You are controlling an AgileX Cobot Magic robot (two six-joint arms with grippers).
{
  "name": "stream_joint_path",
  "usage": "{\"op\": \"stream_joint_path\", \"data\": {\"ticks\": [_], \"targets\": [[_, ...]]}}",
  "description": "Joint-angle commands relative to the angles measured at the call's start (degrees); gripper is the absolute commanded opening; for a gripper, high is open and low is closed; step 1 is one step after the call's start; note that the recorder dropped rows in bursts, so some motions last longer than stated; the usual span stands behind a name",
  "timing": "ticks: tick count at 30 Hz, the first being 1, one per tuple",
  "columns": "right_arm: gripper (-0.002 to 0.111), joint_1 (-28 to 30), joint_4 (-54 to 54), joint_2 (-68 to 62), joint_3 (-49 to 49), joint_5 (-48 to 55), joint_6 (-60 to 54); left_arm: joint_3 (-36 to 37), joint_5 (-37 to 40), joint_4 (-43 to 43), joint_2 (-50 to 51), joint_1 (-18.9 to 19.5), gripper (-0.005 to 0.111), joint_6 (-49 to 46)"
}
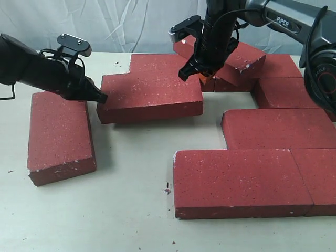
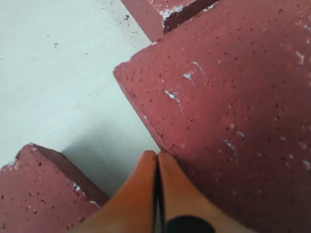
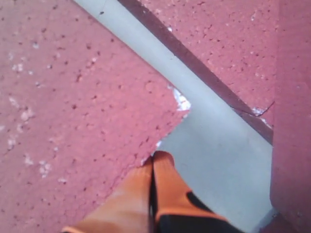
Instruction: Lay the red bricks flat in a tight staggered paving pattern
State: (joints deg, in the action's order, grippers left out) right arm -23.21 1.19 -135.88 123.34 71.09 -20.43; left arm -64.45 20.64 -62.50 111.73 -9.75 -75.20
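Two grippers: the left gripper (image 1: pixel 101 97) and the right gripper (image 1: pixel 185 73) each have their orange fingers pressed together and together they hold the middle brick between their closed tips.
Middle brick (image 1: pixel 152 93): is held up off the table (image 1: pixel 131 210), slightly tilted, its long axis running across the exterior view, apart from the laid rows.
Left contact: the closed tip sits at the middle brick's left end face, pressed against it.
Right contact: the closed tip is at the brick's far right corner, pressed against it.
Laid rows (image 1: pixel 241 181): lie flat, butted and staggered at the right, with an open notch (image 1: pixel 207 128) facing the middle brick.
Loose brick (image 1: pixel 59 134): lies flat at the far left, its long axis crosswise to the middle brick's, nearest the left arm.
Back brick (image 1: pixel 244 59): appears tilted onto its neighbours.
Key relation: the notch lies rightward of the middle brick and nearer the camera. Carrying it there would likely fall to both grippers together.
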Motion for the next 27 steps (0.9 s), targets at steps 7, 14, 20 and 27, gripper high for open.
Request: {"op": "stream_joint_path", "data": {"ticks": [7, 14, 20, 27], "targets": [[-0.001, -0.81, -2.82, -2.17, 0.25, -1.12, 0.00, -0.80, -1.31, 1.95, -0.06, -1.10, 0.000, -0.23], [-0.001, -0.81, -6.36, -2.42, 0.25, -1.12, 1.13, -0.80, -3.87, 3.21, -0.06, -1.10, 0.000, 0.86], [-0.001, -0.81, -7.54, -2.21, 0.25, -1.12, 1.13, -0.80, -3.82, 4.52, -0.06, -0.54, 0.000, 0.86], [-0.001, -0.81, -8.39, 3.16, 0.25, -1.12, 3.09, -0.80, -2.90, 3.02, -0.06, 3.41, 0.000, 1.84]]}}
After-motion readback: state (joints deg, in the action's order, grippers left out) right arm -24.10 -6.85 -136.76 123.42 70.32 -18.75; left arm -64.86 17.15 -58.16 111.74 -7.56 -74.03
